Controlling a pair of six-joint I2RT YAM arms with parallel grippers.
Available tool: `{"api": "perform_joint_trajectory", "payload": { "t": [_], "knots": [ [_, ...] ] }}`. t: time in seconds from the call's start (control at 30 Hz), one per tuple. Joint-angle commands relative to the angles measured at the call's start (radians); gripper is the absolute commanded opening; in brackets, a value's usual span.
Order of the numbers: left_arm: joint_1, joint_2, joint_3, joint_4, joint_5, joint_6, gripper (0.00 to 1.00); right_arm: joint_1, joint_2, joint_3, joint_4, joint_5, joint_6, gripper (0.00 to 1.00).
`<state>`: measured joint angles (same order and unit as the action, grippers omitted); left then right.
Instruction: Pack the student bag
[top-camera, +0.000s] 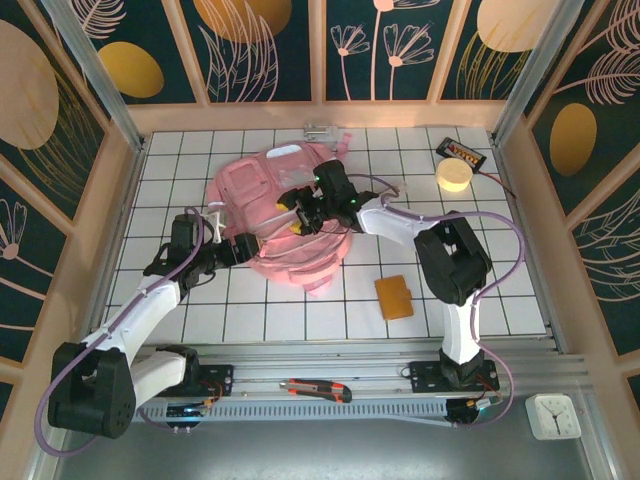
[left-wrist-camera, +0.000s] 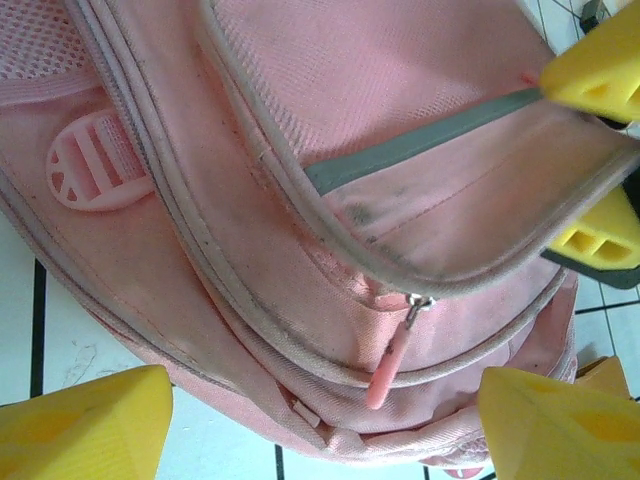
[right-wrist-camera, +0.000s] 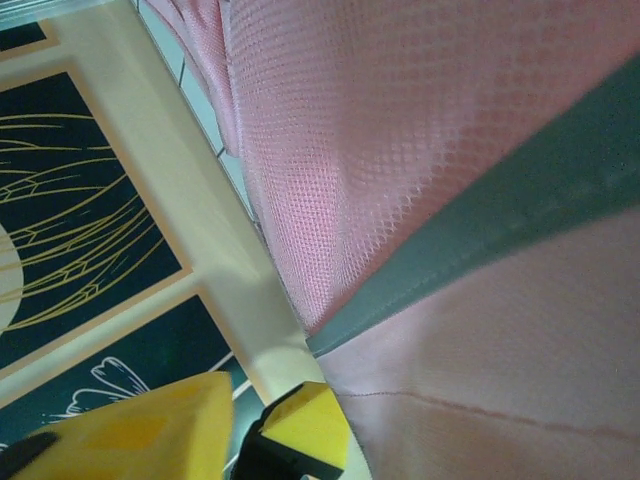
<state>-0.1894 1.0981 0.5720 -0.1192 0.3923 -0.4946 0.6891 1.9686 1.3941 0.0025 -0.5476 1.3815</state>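
Observation:
The student bag (top-camera: 275, 205) is a large pink backpack lying at the middle of the white gridded table. My left gripper (top-camera: 238, 248) is at its near left edge. In the left wrist view it (left-wrist-camera: 320, 430) stands wide open, with the bag's bottom seam and a pink zip pull (left-wrist-camera: 388, 365) between its yellow fingers (left-wrist-camera: 85, 425). My right gripper (top-camera: 298, 215) is over the bag's front. Its jaws stand partly apart at the front pocket's flap (left-wrist-camera: 470, 200). In the right wrist view a gap shows at the right gripper (right-wrist-camera: 265, 400), and pink fabric (right-wrist-camera: 480, 380) lies against one finger.
An orange wallet (top-camera: 394, 296) lies right of the bag. A yellow tape roll (top-camera: 454, 176) and a black case (top-camera: 463, 153) sit at the back right. A utility knife (top-camera: 315, 390) rests on the near rail and a white clock (top-camera: 553, 415) at the near right. Wooden walls enclose the table.

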Motion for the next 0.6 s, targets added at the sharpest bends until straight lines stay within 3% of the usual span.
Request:
{"api": "perform_joint_trajectory", "payload": {
  "t": [0.0, 0.07, 0.1, 0.27, 0.57],
  "knots": [
    [-0.005, -0.014, -0.011, 0.029, 0.021, -0.010, 0.79, 0.005, -0.009, 0.051, -0.052, 0.005, -0.032, 0.28],
    [-0.005, -0.015, -0.009, 0.030, 0.034, -0.003, 0.79, 0.008, 0.002, 0.112, -0.107, 0.017, -0.073, 0.05],
    [-0.005, -0.017, -0.008, 0.029, 0.043, 0.003, 0.79, 0.010, 0.008, 0.145, -0.134, 0.024, -0.090, 0.00],
    [-0.005, -0.015, 0.007, 0.018, 0.063, 0.020, 0.77, 0.018, 0.031, 0.241, -0.183, 0.023, -0.113, 0.00],
    [-0.026, 0.072, 0.046, 0.039, 0.065, 0.083, 0.56, 0.021, 0.041, 0.250, -0.187, 0.000, -0.107, 0.00]
  ]
}}
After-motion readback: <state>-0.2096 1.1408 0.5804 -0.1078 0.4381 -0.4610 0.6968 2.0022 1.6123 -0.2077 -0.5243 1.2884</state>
